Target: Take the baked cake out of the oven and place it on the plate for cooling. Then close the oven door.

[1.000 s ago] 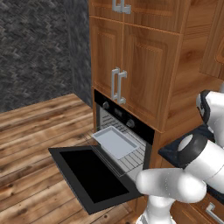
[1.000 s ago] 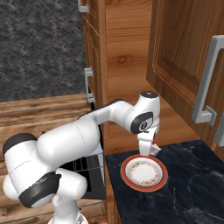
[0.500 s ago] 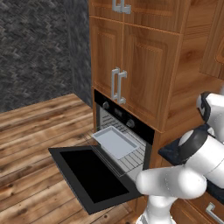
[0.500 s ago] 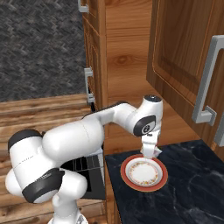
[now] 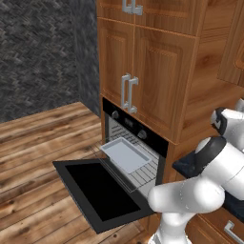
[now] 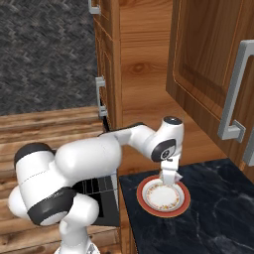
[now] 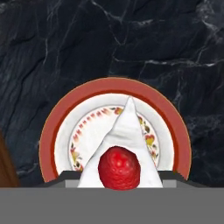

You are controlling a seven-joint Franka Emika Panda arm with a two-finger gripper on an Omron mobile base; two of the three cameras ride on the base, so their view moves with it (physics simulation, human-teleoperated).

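Right now I have the end effector [image 6: 170, 178] clenched on the cake [image 7: 124, 146], hanging just above the plate [image 6: 163, 195]. From the hand camera the white wedge sits between the finger tips, its red dot nearest the lens and its narrow point reaching out over the plate's patterned centre. I cannot tell from these views whether the slice touches the plate or hangs a little above it. The plate rests on the dark marbled desk [image 6: 213, 208], near its left end, and its red-orange rim shows all round except where the cake covers it.

Over on the left base camera I see the oven [image 5: 136, 138] set under the wooden cabinet doors [image 5: 143, 71]. The oven door [image 5: 102, 193] lies folded down flat over the wooden floor [image 5: 38, 143], glass side up. A wire rack [image 5: 143, 174] is pulled partway out above the door, and the grey tray [image 5: 125, 154] lies on it. My arm reaches from the base up and across to the desk, wrist pointing down at the plate.
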